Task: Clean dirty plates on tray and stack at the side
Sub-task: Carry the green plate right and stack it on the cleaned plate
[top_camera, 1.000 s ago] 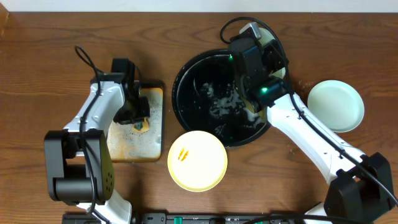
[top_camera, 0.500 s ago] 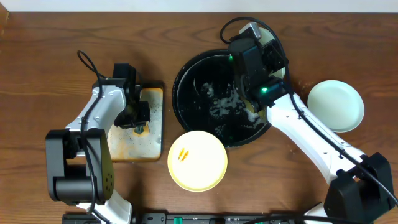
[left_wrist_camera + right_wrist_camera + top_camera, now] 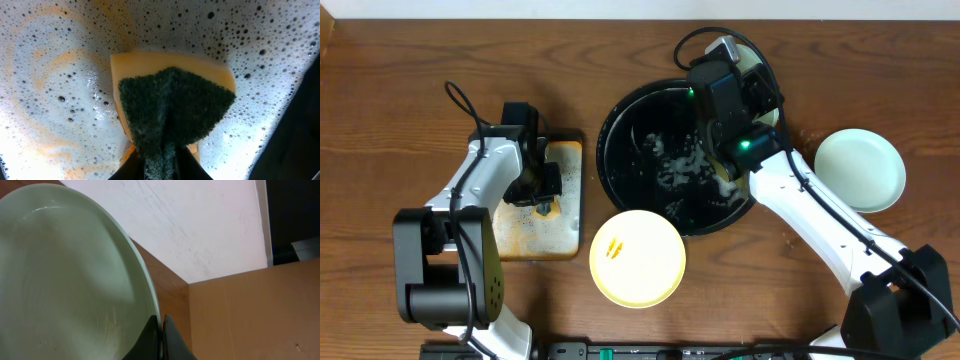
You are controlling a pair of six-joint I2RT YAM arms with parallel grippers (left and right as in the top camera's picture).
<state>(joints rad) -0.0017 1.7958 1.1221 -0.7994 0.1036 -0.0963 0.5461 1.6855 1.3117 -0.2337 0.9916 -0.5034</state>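
three plates for you to track. the yellow plate [image 3: 637, 257] sits on the table just in front of the black tray [image 3: 625, 140], with orange smears on its face. the green plate [image 3: 860, 170] rests on the table off to the right, apart from the tray. the held plate [image 3: 65, 280] is up in your right gripper [image 3: 161, 330], its rim pinched between the fingers [image 3: 174, 345], tilted on edge over the tray's far right side. white suds [image 3: 680, 165] spread across the tray's middle. on your left side, the left gripper [image 3: 160, 165] is clamped on a sponge [image 3: 175, 105], the dark green scrub face folded over the yellow foam. it hangs over the metal tray [image 3: 525, 235], which is coated in bubbly lather with rusty orange streaks. you can't tell from either view whether the sponge touches that lather. the metal tray lies just left of the black tray.
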